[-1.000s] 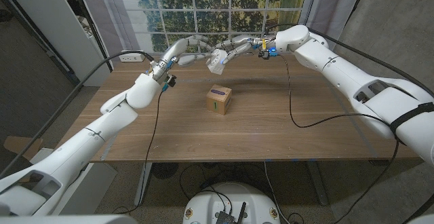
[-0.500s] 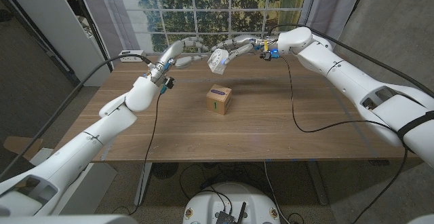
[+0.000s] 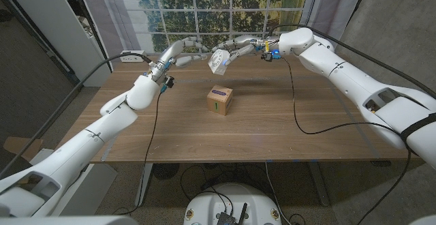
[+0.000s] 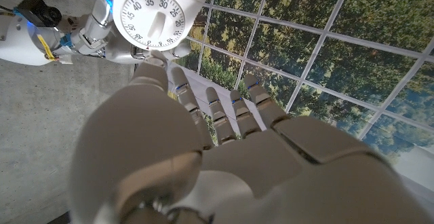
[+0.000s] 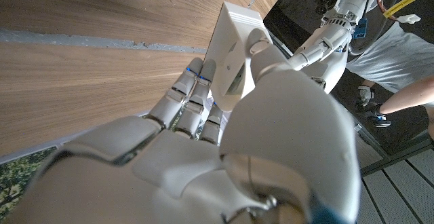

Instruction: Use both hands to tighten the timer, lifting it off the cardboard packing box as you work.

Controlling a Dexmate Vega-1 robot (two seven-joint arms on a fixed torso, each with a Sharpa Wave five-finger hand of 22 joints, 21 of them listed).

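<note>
So the left hand (image 3: 193,44) is reaching up over the far side of the table (image 3: 293,140), w/ its fingers (image 4: 224,108) spread apart and holding nothing. In the left wrist view the tip of one finger is sitting right by the bottom edge of the timer (image 4: 156,13); can't tell if it's touching. The white dial face is showing there, w/ numbers round it and a knob in the middle.

Next, the timer (image 3: 218,61) is hanging in the air between the 2 hands, high above the table and well apart from the box (image 3: 220,100). The box is sitting on the table in the middle, below and a bit nearer the robot. It's brown, w/ a purple mark on top and a green mark on the front.

On the right, the right hand (image 3: 240,48) is holding the timer. In the right wrist view its fingers (image 5: 193,95) are wrapping round the back of the white timer (image 5: 234,54) and the thumb is pressing on the other side. A person is standing at the edge of that view, past the table.
</note>
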